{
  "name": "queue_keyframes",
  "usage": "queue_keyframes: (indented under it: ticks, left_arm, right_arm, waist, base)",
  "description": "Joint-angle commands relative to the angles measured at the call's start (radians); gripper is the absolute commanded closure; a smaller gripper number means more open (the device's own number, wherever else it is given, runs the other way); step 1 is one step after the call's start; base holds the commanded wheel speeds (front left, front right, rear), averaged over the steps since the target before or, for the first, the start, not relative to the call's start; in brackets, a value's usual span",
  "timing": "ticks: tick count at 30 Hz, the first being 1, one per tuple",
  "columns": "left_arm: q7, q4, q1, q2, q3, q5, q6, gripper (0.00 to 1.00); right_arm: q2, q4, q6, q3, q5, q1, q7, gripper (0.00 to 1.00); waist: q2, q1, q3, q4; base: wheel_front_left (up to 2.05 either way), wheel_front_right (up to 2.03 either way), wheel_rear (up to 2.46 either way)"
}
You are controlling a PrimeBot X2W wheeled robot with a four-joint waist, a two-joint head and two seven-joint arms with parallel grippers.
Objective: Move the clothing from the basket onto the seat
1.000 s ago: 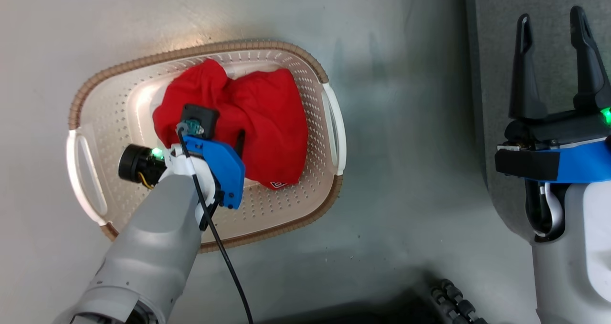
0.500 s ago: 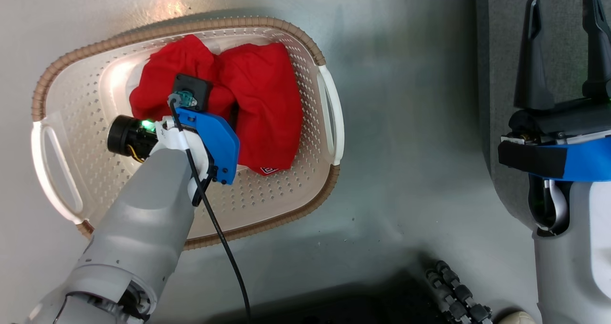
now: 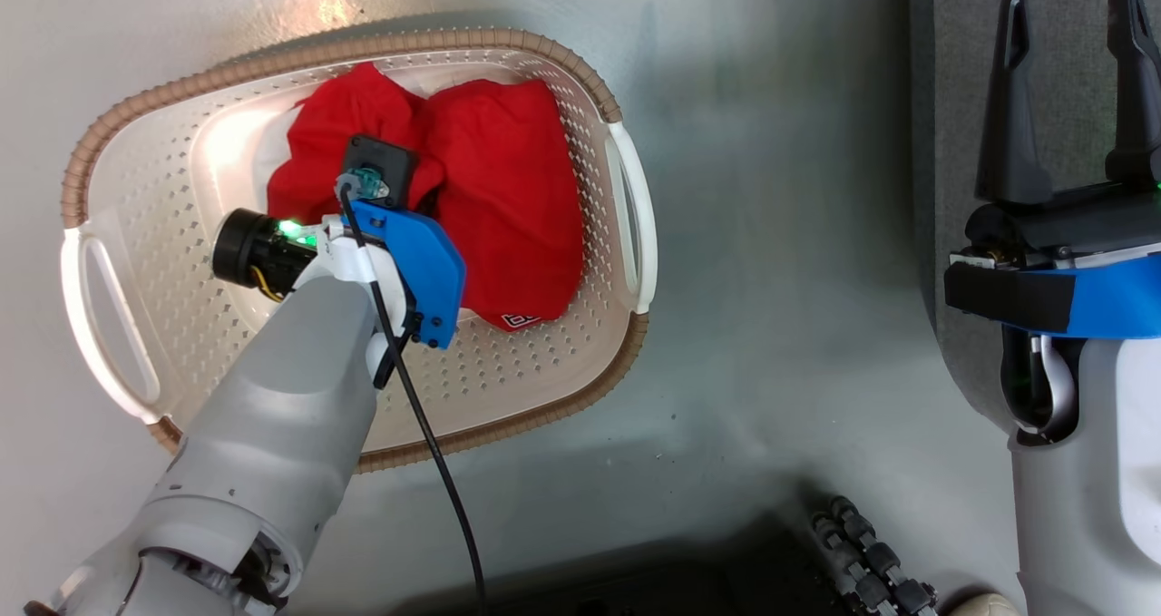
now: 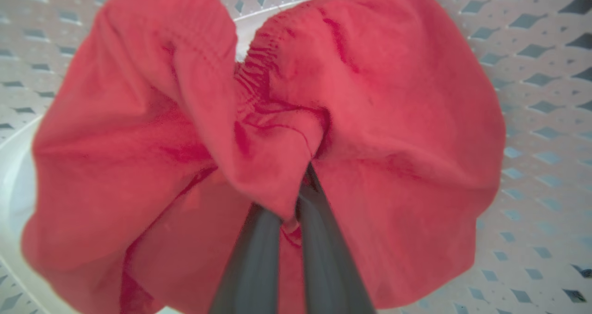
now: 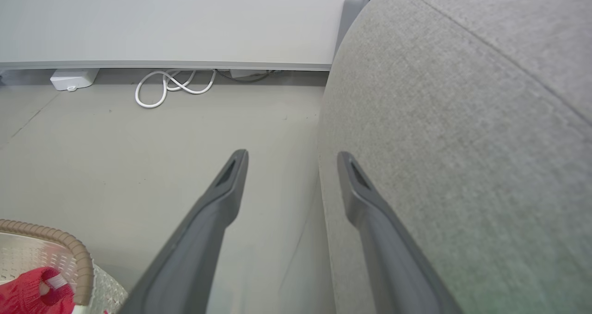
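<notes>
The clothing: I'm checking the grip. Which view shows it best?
Left wrist view: the left gripper is shut on a fold of the clothing. Head view: the pinch is hidden. Right wrist view: a red corner.

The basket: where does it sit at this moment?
In the head view the basket sits on the floor at upper left, well left of the grey seat, holding the red clothing.

The clothing (image 3: 508, 199) lies in the basket (image 3: 508, 371) on the floor (image 3: 771, 235), with the seat (image 3: 1066, 81) well to its right
</notes>
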Motion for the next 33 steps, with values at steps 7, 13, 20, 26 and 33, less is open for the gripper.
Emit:
queue_keyframes:
  ticks: [7,13,20,26,33]
  left_arm:
    - [-0.016,-0.037,0.008,-0.002,-0.045,-0.048,-0.002,1.0]
    - [-0.054,-0.075,0.03,0.0,-0.11,-0.084,-0.002,1.0]
    - [-0.118,-0.114,0.068,-0.003,-0.185,-0.14,-0.002,1.0]
    - [-0.169,-0.148,0.11,-0.009,-0.238,-0.197,-0.002,1.0]
    - [-0.205,-0.166,0.157,-0.012,-0.278,-0.238,-0.002,1.0]
  right_arm:
    - [-0.002,0.027,0.0,-0.011,0.008,-0.008,0.006,0.0]
    - [-0.004,0.033,0.0,-0.015,0.007,-0.004,0.005,0.0]
    - [-0.014,0.053,0.0,-0.014,0.003,0.012,0.005,0.0]
    - [-0.03,0.072,0.0,-0.019,0.001,0.036,0.005,0.0]
    - [-0.038,0.098,0.0,-0.017,0.004,0.068,0.005,0.0]
  waist:
    - [0.0,0.0,-0.035,0.015]
    - [0.0,0.0,-0.082,0.039]
    - [0.0,0.0,-0.163,0.076]
    - [0.0,0.0,-0.244,0.11]
    - [0.0,0.0,-0.346,0.143]
  base:
    - [0.0,0.0,0.0]
    - [0.0,0.0,0.0]
    - [0.0,0.0,0.0]
    - [0.0,0.0,0.0]
    - [0.0,0.0,0.0]
